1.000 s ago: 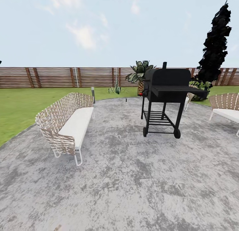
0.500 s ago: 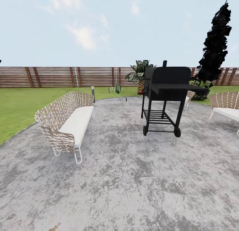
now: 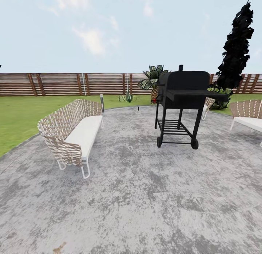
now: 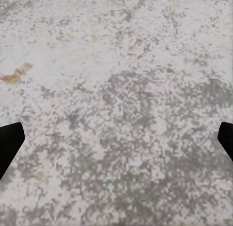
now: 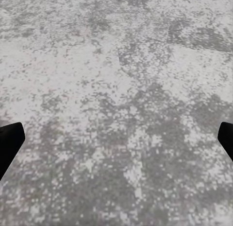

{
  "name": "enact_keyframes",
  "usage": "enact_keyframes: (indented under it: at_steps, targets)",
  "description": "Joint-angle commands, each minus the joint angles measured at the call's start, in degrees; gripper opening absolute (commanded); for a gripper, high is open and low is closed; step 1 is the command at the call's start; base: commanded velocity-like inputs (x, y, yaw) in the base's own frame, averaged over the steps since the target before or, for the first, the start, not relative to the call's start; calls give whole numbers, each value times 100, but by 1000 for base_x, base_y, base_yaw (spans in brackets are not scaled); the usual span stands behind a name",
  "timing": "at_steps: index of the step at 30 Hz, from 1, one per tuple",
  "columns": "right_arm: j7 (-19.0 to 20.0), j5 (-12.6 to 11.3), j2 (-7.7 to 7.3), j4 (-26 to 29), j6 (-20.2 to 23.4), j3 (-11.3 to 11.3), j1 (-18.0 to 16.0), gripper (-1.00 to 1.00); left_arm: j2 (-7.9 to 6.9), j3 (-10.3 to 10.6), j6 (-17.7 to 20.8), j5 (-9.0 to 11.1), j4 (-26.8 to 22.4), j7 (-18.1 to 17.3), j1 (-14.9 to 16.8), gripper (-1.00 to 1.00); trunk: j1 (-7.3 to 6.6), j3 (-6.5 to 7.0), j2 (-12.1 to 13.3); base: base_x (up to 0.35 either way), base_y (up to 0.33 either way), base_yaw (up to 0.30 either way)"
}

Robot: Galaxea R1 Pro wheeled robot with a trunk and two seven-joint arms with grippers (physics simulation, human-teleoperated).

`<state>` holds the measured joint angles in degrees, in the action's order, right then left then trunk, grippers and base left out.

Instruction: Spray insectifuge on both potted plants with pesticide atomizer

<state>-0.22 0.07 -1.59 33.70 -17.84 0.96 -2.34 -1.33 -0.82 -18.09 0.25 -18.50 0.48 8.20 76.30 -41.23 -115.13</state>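
Distance blurs the pesticide atomizer (image 3: 138, 109), a tiny dark sliver at the patio's (image 3: 145, 195) far edge, twelve o'clock from me, just left of the black grill (image 3: 182, 101). One potted plant (image 3: 127, 97) sits on the lawn beyond it; the wicker chair (image 3: 249, 115) at three o'clock is cut off. Both wrist views look down on mottled stone: left gripper (image 4: 116, 138) and right gripper (image 5: 116, 141) are spread wide, holding nothing.
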Motion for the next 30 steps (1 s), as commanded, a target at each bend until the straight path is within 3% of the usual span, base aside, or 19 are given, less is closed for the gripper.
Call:
enact_keyframes:
  at_steps: [1,30]
  targets:
    - [-1,1,0,-3,-18,3,-3,100,1,-6,-19,2,4,5,4,100,22,-24,-44,0,0,0]
    - [3,9,1,-12,-10,1,-3,100,1,-6,-17,-7,4,5,6,100,659,-628,-1207,0,0,0]
